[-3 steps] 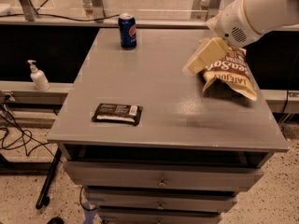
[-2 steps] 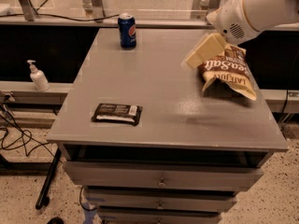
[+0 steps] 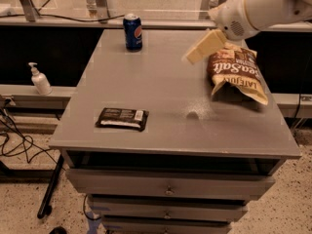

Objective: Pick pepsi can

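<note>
Since the earlier frames the gripper (image 3: 192,56) has shifted a little to the left and toward the far side of the table, away from the chip bag (image 3: 237,72) and somewhat nearer the pepsi can (image 3: 132,31). It now hangs above the right-centre part of the grey tabletop (image 3: 161,82), pointing down and to the left, carried by the white arm (image 3: 263,6) that enters from the upper right corner. It shows as a single beige wedge, and I cannot tell whether it is open or closed. It holds nothing, and it touches neither the can nor the bag.

The pepsi can stands upright near the far edge of the tabletop, left of centre, dark blue with a silver top and its round logo facing the camera. It is well apart from the gripper, to the gripper's left and farther back.

The chip bag, brown with pale lettering, lies on the right side of the tabletop, just beside and below the gripper's base, its lower end reaching toward the right edge. A flat dark snack packet (image 3: 122,118) lies on the near left part of the top, well apart from both can and bag.

Below the tabletop sits a stack of grey drawers (image 3: 168,186). To the left, on a lower ledge, stands a white pump bottle (image 3: 40,79), and black cables (image 3: 14,145) trail over the speckled floor.
</note>
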